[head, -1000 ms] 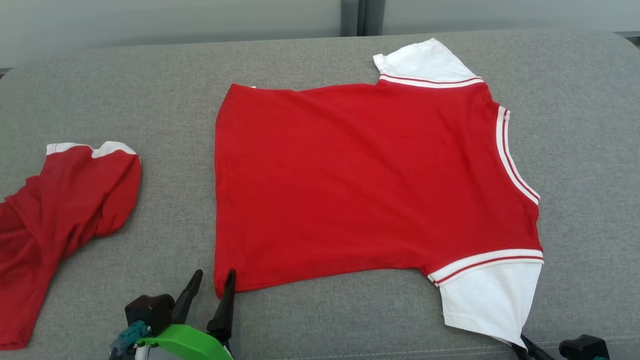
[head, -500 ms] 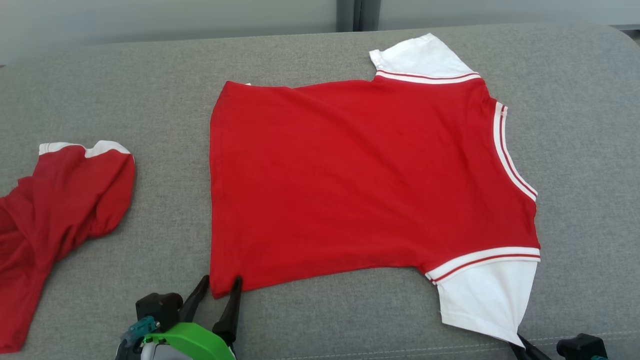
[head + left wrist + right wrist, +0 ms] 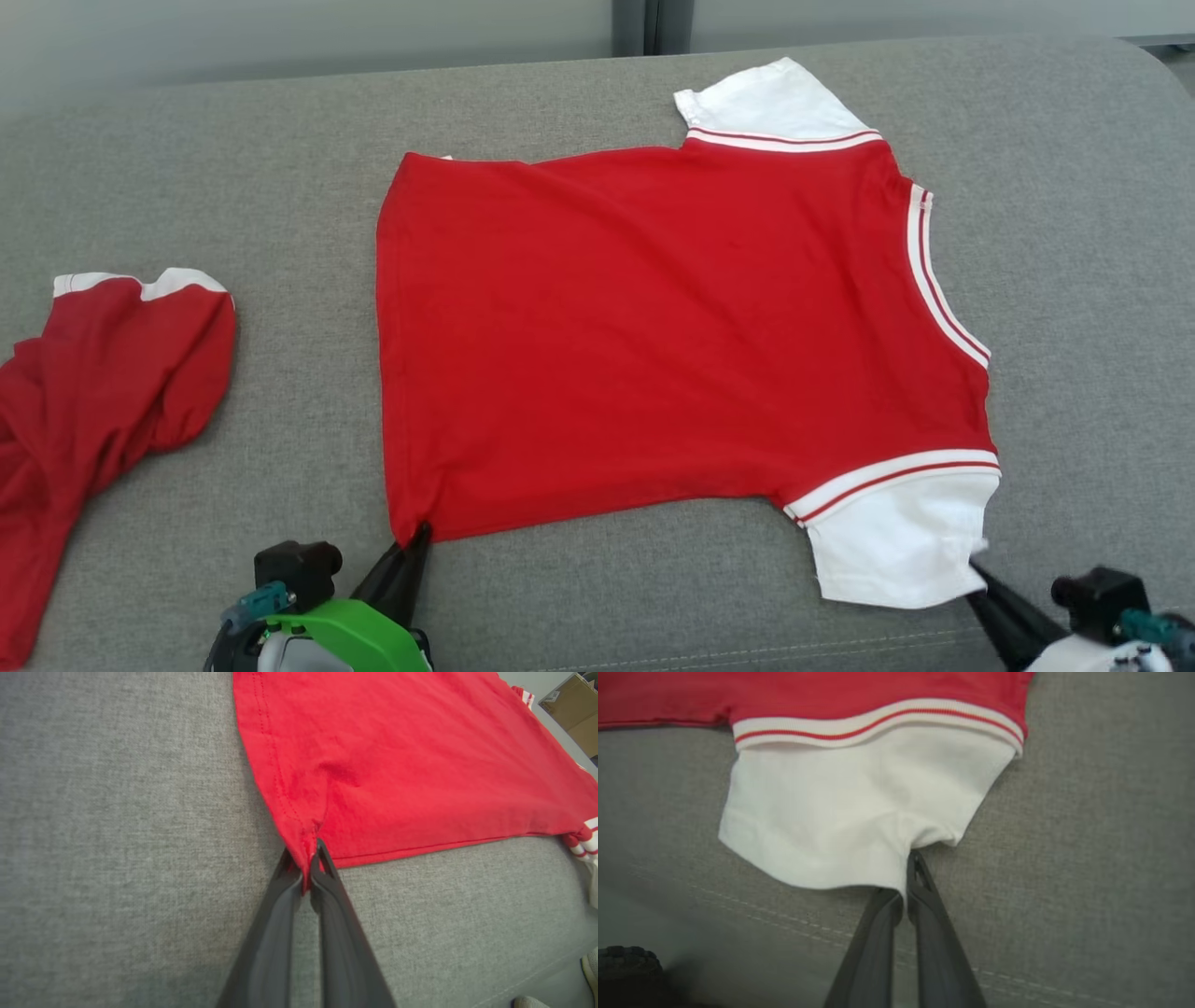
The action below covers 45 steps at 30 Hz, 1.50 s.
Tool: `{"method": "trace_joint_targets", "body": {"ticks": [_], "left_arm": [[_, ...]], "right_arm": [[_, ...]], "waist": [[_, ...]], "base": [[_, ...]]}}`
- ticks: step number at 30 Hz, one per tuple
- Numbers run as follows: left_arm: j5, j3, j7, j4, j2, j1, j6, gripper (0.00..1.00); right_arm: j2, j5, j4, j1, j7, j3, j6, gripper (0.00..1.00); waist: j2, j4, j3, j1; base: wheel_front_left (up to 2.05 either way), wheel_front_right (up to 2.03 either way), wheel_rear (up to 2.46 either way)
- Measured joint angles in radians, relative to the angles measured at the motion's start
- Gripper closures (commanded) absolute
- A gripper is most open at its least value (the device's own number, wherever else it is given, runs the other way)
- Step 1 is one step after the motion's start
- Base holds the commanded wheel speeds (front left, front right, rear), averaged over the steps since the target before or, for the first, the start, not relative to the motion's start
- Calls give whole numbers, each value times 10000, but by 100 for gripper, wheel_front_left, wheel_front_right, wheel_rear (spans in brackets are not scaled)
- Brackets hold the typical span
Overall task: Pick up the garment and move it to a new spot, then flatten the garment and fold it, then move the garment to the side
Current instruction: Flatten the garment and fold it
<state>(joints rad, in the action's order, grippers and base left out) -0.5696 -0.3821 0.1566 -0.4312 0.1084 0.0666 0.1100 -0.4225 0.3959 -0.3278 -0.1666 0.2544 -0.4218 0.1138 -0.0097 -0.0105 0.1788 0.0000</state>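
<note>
The T-shirt [image 3: 653, 327] is red with white sleeves [image 3: 896, 551], each joined by white ribbing [image 3: 896, 476] carrying one thin red stripe. The cushion [image 3: 233, 168] is mottled grey. A second garment [image 3: 93, 373] is red with white trim. The fingers [image 3: 271, 933] are dark grey.

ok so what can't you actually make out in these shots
Second red garment: head view, cut off by the left edge, the rest unseen.
Cardboard box: left wrist view, cut off by the top right corner.
Dark object: right wrist view, blurred and cut by the bottom left corner; cannot tell what it is.
Right hand: head view, its body cut off by the bottom edge.
</note>
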Motion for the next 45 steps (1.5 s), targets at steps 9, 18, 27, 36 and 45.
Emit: {"method": "trace_joint_targets", "body": {"ticks": [9, 18, 27, 36, 45], "left_arm": [[-464, 84, -1432, 1576, 748, 606, 50, 100], [-1179, 598, -3189, 2909, 1457, 1328, 58, 100], [-1875, 727, -5122, 3919, 1716, 2085, -219, 100], [-2303, 1035, -6422, 4771, 1956, 2512, -884, 100], [-2823, 1197, -7321, 5313, 1906, 2872, -1492, 100]], "right_arm": [[-1070, 374, 2013, 1071, -13, 616, 48, 100], [-1735, 792, 3421, 2288, -738, 569, 96, 100], [-2635, 1503, 4094, 3599, -1699, 201, 105, 100], [-3189, 2107, 4040, 4662, -2564, -119, 105, 100], [-3467, 2543, 3848, 5757, -3212, -351, 105, 100]], "waist": [[0, -241, 458, 0], [0, -401, 1123, 0], [0, -504, 1653, 1], [0, -279, 1827, 0], [0, -85, 2123, 0]], "base": [[0, 0, 0], [0, 0, 0], [0, 0, 0], [0, 0, 0], [0, 0, 0]]}}
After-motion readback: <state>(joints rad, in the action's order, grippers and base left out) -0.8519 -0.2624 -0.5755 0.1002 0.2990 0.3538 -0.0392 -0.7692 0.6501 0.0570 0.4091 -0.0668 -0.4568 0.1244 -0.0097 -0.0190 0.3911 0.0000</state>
